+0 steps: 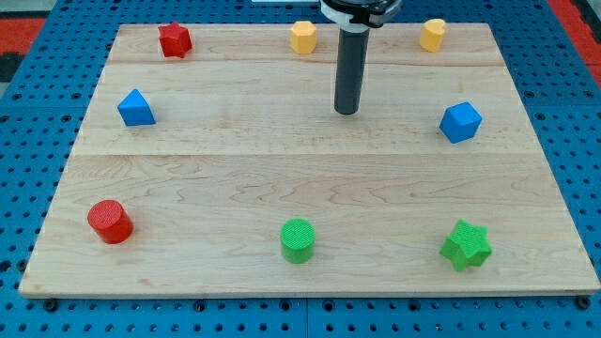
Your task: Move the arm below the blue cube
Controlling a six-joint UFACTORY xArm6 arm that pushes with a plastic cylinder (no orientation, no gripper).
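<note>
Green, ridged and round, a green cylinder [298,240] sits nearest the camera at the frame's bottom centre, with a green star [466,245] at lower right and a red cylinder [111,222] at lower left.

At the right edge of the wooden worktop [225,178], about mid-height, lies the blue cube [460,122], tilted with a corner toward the camera. My tip [347,112] rests on the worktop well to the cube's left, near the upper centre of the frame and roughly level with the cube, apart from every block. This arm carries a plain dark rod with no pincer, so no released or clenched state shows.

Above the cube, at upper right, stands a yellow heart-shaped block. A yellow block [302,37], apparently hexagonal, lies just upper left of the rod. Far across at mid-left is a blue block [136,108], wedge-like in shape, and a red star [175,39] occupies the upper left corner.
</note>
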